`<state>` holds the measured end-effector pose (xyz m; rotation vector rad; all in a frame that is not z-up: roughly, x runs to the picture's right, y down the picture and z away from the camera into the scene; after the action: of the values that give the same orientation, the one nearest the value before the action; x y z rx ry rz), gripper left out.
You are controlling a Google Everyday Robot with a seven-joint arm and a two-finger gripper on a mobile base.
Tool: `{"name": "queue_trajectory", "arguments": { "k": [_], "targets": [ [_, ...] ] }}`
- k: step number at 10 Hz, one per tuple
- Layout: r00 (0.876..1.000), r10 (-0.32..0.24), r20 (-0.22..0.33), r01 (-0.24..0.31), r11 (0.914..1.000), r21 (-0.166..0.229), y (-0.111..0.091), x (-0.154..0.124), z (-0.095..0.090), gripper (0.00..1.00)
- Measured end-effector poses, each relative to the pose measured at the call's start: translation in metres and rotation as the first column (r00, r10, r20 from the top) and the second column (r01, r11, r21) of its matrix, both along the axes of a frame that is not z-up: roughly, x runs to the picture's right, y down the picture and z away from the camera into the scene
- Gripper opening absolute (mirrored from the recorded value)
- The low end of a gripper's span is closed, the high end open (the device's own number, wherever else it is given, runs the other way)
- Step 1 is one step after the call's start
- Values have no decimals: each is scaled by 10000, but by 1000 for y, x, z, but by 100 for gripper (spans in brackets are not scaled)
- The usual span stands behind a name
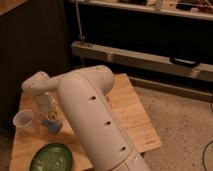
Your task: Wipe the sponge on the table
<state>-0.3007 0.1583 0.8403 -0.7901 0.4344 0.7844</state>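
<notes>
The light-blue sponge [52, 125] lies against the top of the wooden table [135, 117], near its left side. My gripper [50, 119] comes down on it from above at the end of the white arm [92, 115] and is shut on the sponge, pressing it to the wood. The bulky arm sweeps across the middle of the view and hides much of the table's centre.
A translucent plastic cup [25, 121] stands just left of the gripper, close to the sponge. A green plate [51, 158] sits near the table's front left edge. Dark shelving and a metal rail [150, 60] run behind the table; speckled floor lies to the right.
</notes>
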Motion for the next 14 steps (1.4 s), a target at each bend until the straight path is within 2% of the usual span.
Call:
{"name": "queue_trajectory", "arguments": {
  "k": [2,4,7,9,12,14],
  "targets": [
    [9973,280,-684,-278,9996,36,-18,27,21,14],
    [9921,560,-1125,-563,9984,4,-17,52,26,14],
    [9871,887,-1333,-892,9960,22,-2,95,4,14],
    [9898,878,-1123,-875,9961,72,17,110,-27,14],
    [9992,309,-265,-307,9995,108,46,82,-66,14],
    [9997,-70,220,67,9999,136,56,55,-74,14]
  ]
}}
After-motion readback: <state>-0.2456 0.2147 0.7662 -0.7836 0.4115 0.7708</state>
